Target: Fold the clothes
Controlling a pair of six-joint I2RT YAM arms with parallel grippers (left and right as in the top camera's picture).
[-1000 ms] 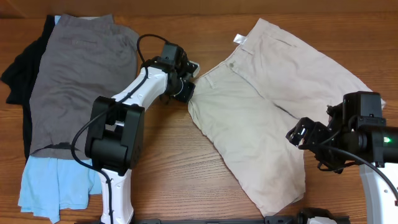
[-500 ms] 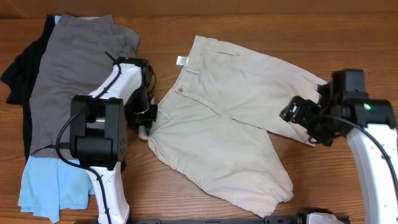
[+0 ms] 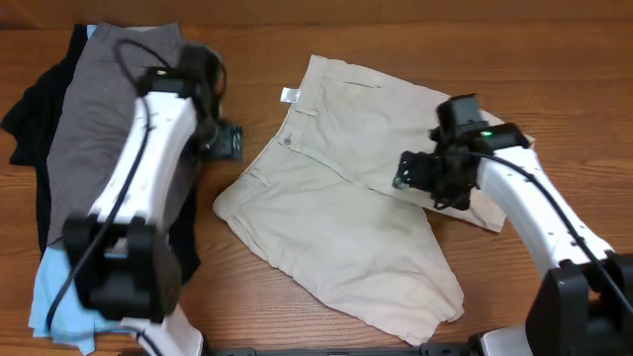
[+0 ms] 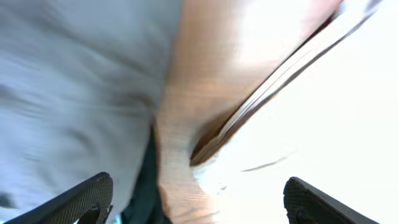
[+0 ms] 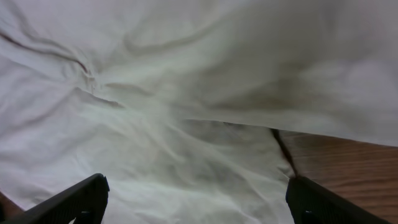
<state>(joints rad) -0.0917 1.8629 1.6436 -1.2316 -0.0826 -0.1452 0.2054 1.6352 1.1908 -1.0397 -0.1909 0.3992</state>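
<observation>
Overhead, beige shorts lie right of grey shorts. Left gripper and right gripper are spread and empty, the right one over beige cloth.

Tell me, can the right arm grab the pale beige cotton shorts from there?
Probably yes. The right gripper hangs open just above the pale beige cotton shorts, nothing in between.

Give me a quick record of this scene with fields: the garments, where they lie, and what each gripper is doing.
beige shorts: spread out, unfolded, waistband toward the pile
tag: white, at the waistband's far end
pile: grey shorts on top, black garment and light-blue garment showing beneath
left gripper: open, empty, over bare wood between pile and beige shorts
right gripper: open, empty, above the beige shorts where the legs part
</observation>
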